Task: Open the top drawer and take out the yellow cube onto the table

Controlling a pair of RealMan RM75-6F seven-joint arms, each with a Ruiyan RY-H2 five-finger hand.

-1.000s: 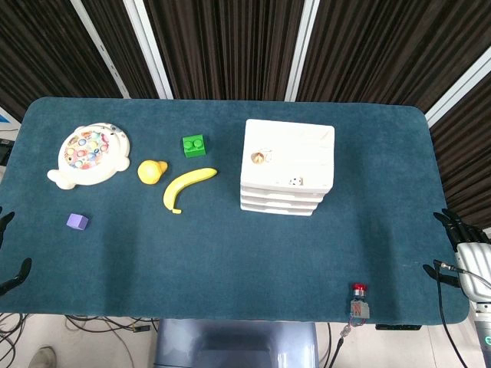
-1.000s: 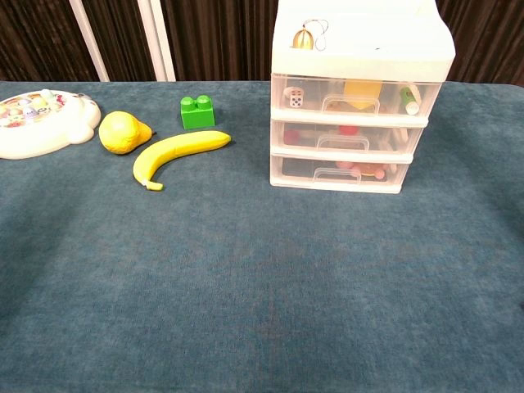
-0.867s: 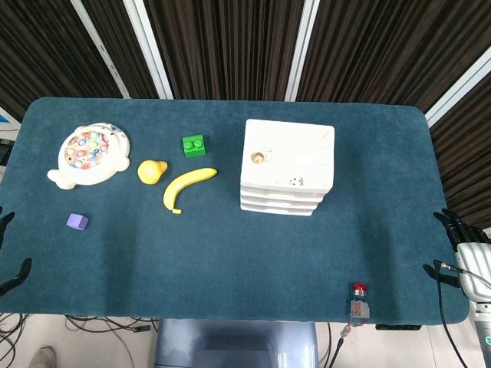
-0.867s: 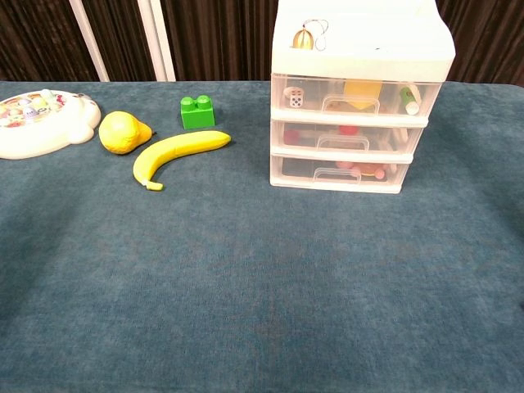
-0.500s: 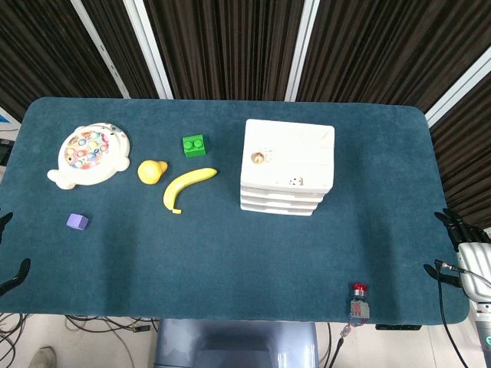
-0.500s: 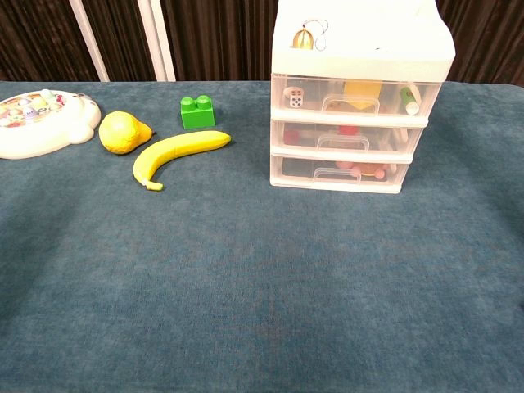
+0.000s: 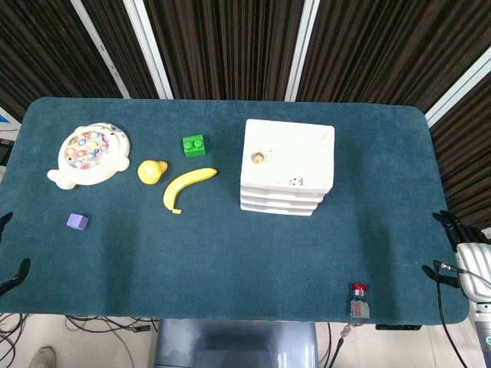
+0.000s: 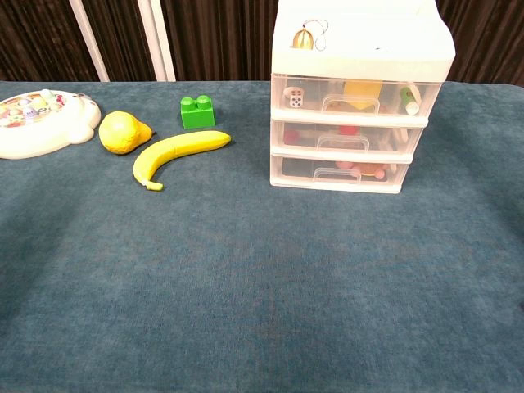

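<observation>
**Drawer shut, both hands parked at the table edges**

Far left edge of the head view: left hand (image 7: 9, 264), only dark fingertips showing past the table (image 7: 230, 253) rim. Holds nothing; how far the fingers are spread I cannot tell. Not visible in the chest view.

Upper left: round fishing-game toy (image 7: 88, 156). Below it, alone, a small purple block (image 7: 77, 221). Moving right: yellow pear (image 7: 151, 170), banana (image 7: 186, 187) just beside it, green brick (image 7: 193, 145) behind both. None of these are part of the job.

Centre right: white drawer unit (image 8: 360, 98), three clear drawers, all closed. A small bell (image 8: 303, 38) sits on its lid. The top drawer (image 8: 352, 97) has a moulded handle at its front middle. Through the clear front: a die (image 8: 294, 97) at left, the yellow cube (image 8: 362, 88) behind the handle, a green-tipped item at right. The cube is inside, not reachable yet.

Near lower edge of the table: a small red-topped button box (image 7: 360, 301).

Far right edge: right hand (image 7: 458, 249), fingers apart and holding nothing, well apart from the drawers.

Judgement: nothing begun; first step is the reach to the top handle. The right hand looks the nearer one.
- Come in low and square to the drawer front.
- Hook fingers under the handle lip, not around the drawer edge.
- Pull straight toward the near edge. The unit looks light and may slide on the cloth or tip; brace its top with the other hand if so.
- Open far enough that the cube is fully exposed.
</observation>
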